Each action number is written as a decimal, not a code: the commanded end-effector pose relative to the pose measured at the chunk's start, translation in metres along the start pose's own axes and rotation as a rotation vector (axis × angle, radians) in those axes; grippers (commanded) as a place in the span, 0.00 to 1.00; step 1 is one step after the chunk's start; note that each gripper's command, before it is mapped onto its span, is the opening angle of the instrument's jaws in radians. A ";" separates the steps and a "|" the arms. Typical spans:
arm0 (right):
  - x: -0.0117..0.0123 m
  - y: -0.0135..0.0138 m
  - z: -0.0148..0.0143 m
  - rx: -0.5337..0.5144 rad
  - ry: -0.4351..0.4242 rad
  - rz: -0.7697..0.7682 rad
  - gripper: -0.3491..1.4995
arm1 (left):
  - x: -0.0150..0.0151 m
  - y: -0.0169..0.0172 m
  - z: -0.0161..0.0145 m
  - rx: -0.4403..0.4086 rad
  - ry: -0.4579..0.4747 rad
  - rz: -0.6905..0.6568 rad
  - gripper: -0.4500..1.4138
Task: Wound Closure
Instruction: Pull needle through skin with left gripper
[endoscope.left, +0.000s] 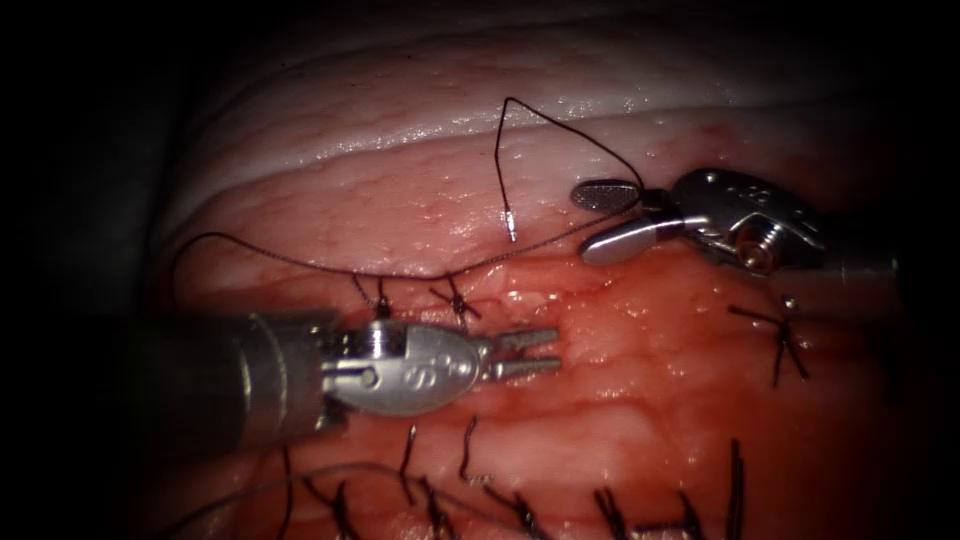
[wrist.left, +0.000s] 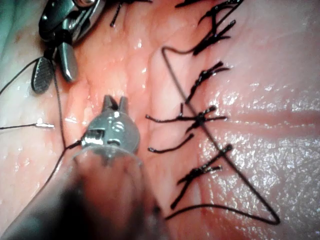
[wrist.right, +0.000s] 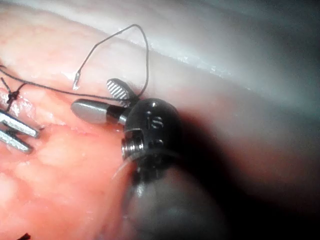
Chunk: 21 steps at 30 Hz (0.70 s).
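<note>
Jaws apart on both tools — left tool (endoscope.left: 520, 355) holds nothing; right tool (endoscope.left: 610, 218) straddles the thread (endoscope.left: 560, 130), seemingly unclamped. Needle not discernible — thread end (endoscope.left: 511, 226) lies on the tissue (endoscope.left: 420, 190).

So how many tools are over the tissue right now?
2. The left tool is just below the cut, jaws open, holding nothing. The right tool is just above the cut, further right, jaws open, with the thread passing between them.

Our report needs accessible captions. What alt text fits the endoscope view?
Both tools' jaws are open and hold nothing: the left tool beside a stitch in the tissue, the right tool by a loop of thread further right.
</note>
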 end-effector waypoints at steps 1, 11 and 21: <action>-0.0007 -0.0003 0.0008 0.000 -0.002 0.006 0.54 | 0.0001 -0.0002 0.0006 -0.019 0.016 -0.033 0.00; -0.0016 -0.0021 -0.0021 0.090 -0.082 -0.009 0.18 | 0.0045 -0.0011 -0.0005 -0.205 0.120 -0.393 0.00; -0.0025 -0.0047 -0.0056 0.104 -0.106 0.122 0.84 | 0.0090 -0.0017 -0.0028 -0.433 0.203 -0.538 0.00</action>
